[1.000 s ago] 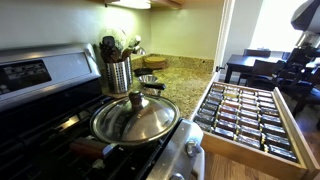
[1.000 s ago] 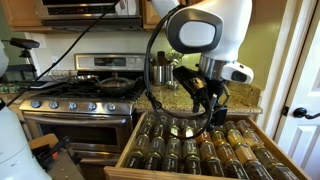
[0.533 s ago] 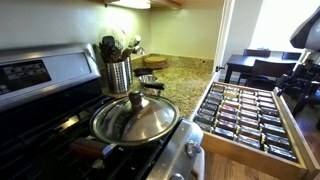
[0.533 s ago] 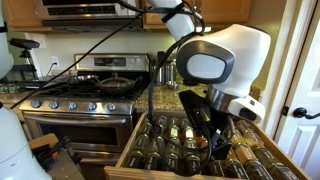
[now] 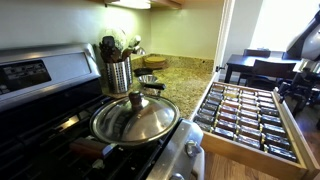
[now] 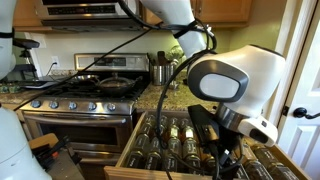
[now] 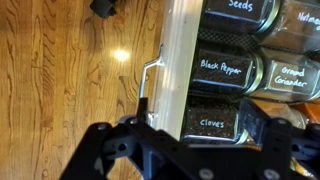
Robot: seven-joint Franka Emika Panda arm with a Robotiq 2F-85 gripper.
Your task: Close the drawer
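The drawer stands pulled out below the granite counter, its tiers full of metal-lidded spice jars. It also shows in an exterior view. In the wrist view I look down on its pale front panel with a metal handle. My gripper is open and hangs just above the drawer's front edge. One finger is on the floor side of the panel and the other is over the jars, with the "Cloves" jar between them. In an exterior view the gripper is low over the front rows of jars.
A steel stove stands beside the drawer, with a lidded pan on a burner. A utensil holder sits on the granite counter. Wood floor lies in front of the drawer. A dark table and chairs stand beyond.
My arm has swung forward and down, closer to the drawer's front edge. The drawer has not moved.
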